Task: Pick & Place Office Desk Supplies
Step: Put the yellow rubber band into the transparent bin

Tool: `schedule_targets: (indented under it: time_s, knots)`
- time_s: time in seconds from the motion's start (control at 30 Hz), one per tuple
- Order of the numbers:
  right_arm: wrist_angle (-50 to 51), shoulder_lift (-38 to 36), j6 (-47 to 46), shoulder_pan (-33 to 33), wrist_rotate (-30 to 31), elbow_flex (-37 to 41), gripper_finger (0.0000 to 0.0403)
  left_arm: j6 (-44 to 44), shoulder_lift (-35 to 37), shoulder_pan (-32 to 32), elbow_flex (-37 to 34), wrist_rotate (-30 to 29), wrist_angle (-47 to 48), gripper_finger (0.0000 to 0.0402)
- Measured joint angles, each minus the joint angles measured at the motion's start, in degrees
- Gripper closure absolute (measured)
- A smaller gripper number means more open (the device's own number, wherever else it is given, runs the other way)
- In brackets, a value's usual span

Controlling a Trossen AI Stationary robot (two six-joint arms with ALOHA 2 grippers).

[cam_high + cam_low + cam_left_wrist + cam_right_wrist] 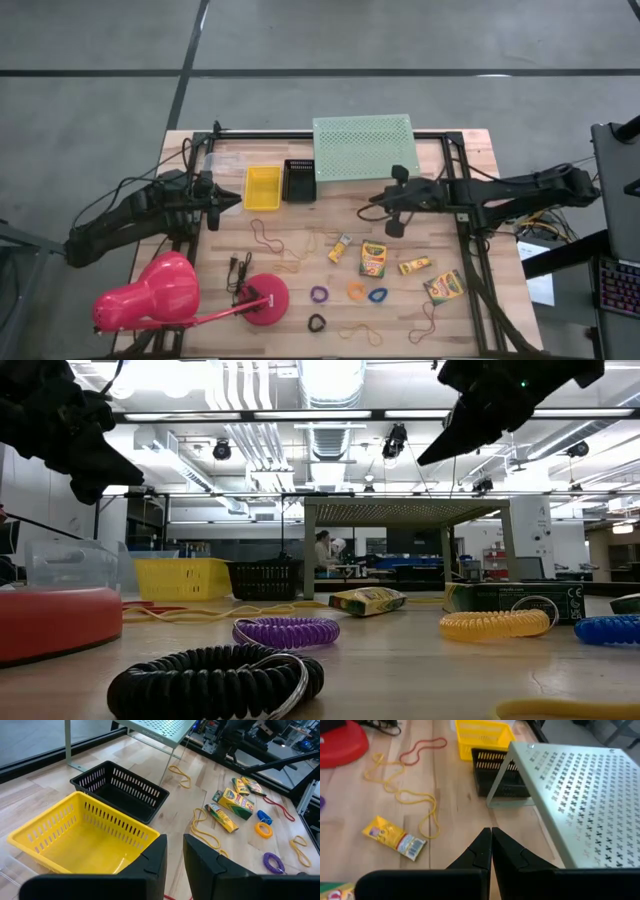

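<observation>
High view: right gripper [392,228], fingers pressed together, empty, hangs just beside small yellow cardboard crayon box [339,247], lying obliquely before mint-green perforated metal shelf [362,146]

Left wrist view: left gripper [172,851] narrowly parted, empty, farther away

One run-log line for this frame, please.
left gripper: just left of yellow basket, jaws slightly apart, empty | right gripper: near mint shelf, jaws shut, empty | crayon boxes: on table

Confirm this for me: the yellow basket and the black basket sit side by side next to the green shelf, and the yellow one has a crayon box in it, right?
Not quite. The yellow basket is empty, as the left wrist view shows. It does sit beside the black basket, next to the green shelf.
</observation>
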State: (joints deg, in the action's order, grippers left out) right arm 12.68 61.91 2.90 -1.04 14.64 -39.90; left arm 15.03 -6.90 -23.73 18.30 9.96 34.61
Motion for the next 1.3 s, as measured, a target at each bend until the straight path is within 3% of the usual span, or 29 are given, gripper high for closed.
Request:
schedule_targets:
  time_s: [0.5, 0.67, 0.93, 1.1, 1.3]
  knots:
    - [0.7, 5.6, -0.4, 0.0, -0.1, 0.0, 0.0394, 0.0, 0.0, 0.0, 0.0, 0.0, 0.0, 0.0335]
    - [0.8, 5.6, -9.5, 0.0, 0.3, 0.0, 0.0394, 0.0, 0.0, 0.0, 0.0, 0.0, 0.0, 0.0335]
    - [6.3, 5.7, -9.0, 0.0, -2.7, 1.1, 0.0393, 0.0, 0.0, 0.0, 0.0, 0.0, 0.0, 0.0335]
    - [3.8, 5.6, -10.2, -0.1, -3.8, 3.8, 0.0358, 0.0, 0.0, 0.0, 0.0, 0.0, 0.0, 0.0335]
    - [-4.5, 5.7, -9.2, 0.0, -3.6, 8.9, 0.0280, 0.0, 0.0, 0.0, 0.0, 0.0, 0.0, 0.0335]
